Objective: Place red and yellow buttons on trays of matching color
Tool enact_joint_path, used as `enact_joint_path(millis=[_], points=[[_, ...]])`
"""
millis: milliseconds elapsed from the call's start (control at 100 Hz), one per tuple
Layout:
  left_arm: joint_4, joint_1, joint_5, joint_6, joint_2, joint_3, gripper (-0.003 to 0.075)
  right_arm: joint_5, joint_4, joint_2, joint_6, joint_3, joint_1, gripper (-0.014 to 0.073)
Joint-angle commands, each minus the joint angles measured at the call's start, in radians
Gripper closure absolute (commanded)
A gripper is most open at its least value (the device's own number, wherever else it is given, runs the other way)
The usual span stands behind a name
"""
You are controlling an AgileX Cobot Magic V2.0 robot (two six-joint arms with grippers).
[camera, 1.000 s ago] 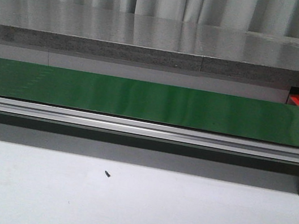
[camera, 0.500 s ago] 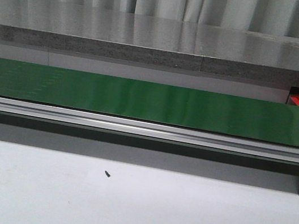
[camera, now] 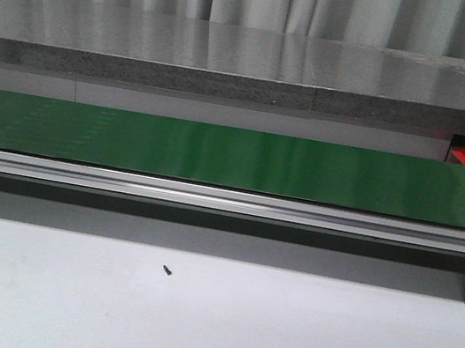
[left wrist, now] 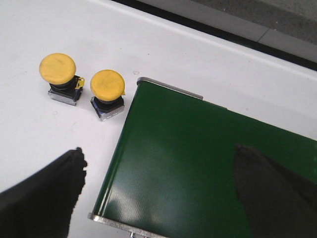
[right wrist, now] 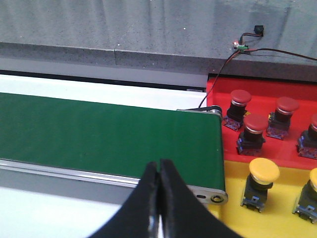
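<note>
Green belt (camera: 235, 158) bare, left hand (left wrist: 158, 191) spread wide and empty, right hand (right wrist: 159, 198) pinched closed on nothing: reaching step, next grabbing yellow buttons (left wrist: 107, 85) at ten o'clock.

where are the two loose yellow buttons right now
In the left wrist view, both yellow buttons stand side by side on the white table, just off the end of the green belt, not on it.
</note>
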Motion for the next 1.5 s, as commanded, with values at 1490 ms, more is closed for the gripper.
enact_joint_path(millis=[1490], points=[[0.046,0.011,0.010,-0.466,0.583,-0.501,0.0158,-0.115,0.009,0.005,0.000,-0.004,0.001,0.0717]])
